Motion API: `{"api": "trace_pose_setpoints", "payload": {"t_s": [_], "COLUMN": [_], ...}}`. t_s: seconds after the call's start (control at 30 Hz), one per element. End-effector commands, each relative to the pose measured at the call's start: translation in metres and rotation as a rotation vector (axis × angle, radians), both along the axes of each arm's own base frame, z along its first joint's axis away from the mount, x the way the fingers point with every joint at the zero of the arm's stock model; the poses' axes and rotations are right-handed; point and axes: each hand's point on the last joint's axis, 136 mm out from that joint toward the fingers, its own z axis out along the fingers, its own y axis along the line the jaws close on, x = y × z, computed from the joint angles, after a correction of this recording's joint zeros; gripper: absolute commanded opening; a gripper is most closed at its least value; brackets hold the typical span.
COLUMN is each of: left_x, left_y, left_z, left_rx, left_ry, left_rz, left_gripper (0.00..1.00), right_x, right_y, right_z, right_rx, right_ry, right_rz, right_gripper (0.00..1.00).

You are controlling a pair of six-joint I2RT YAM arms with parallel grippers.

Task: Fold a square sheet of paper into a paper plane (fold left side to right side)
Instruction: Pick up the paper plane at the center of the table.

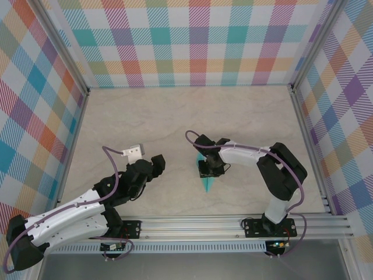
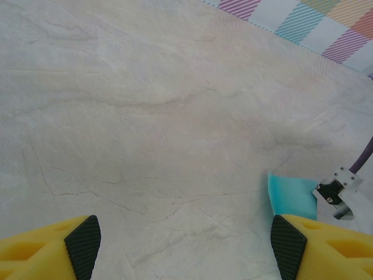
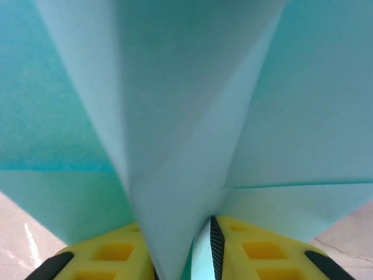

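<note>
The paper plane (image 1: 207, 179) is a narrow turquoise dart on the table at centre, its point toward the near edge. My right gripper (image 1: 210, 167) stands over it, fingers down. In the right wrist view the plane's raised middle fold (image 3: 175, 175) runs between the yellow fingers (image 3: 262, 256), and the right gripper (image 3: 183, 256) is closing on that fold, with the wings spread to both sides. My left gripper (image 1: 156, 165) hangs to the left of the plane, apart from it. The left gripper (image 2: 185, 248) is open over bare table, with a corner of the paper plane (image 2: 291, 195) just beyond its right finger.
The marble-look table (image 1: 175, 116) is walled by plaid panels on three sides. A metal rail (image 1: 233, 224) runs along the near edge, where both arm bases stand. The right arm's white bracket and purple cable (image 2: 344, 186) sit beside the paper.
</note>
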Motion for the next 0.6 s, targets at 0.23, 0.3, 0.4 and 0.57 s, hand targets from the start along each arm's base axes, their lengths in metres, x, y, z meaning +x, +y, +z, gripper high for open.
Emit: {"api": "trace_pose_setpoints", "payload": {"t_s": [0.23, 0.3, 0.4, 0.57], "left_x": [-0.008, -0.010, -0.014, -0.018], "left_y": [0.005, 0.005, 0.006, 0.009], "left_z": [0.004, 0.008, 0.013, 0.015], "left_rx": [0.012, 0.018, 0.034, 0.033], "left_ry": [0.010, 0.008, 0.015, 0.016], "left_rz": [-0.024, -0.046, -0.067, -0.079], "left_gripper": [0.82, 0.97, 1.00, 1.00], "right_x": [0.044, 0.067, 0.106, 0.157], "right_y": [-0.009, -0.013, -0.017, -0.023], "right_z": [0.027, 0.035, 0.041, 0.034], "right_rx": [-0.037, -0.050, -0.075, -0.152], "right_ry": [-0.045, -0.058, -0.080, -0.082], "right_rz": [0.027, 0.024, 0.004, -0.052], "right_gripper": [0.06, 0.07, 0.08, 0.08]}}
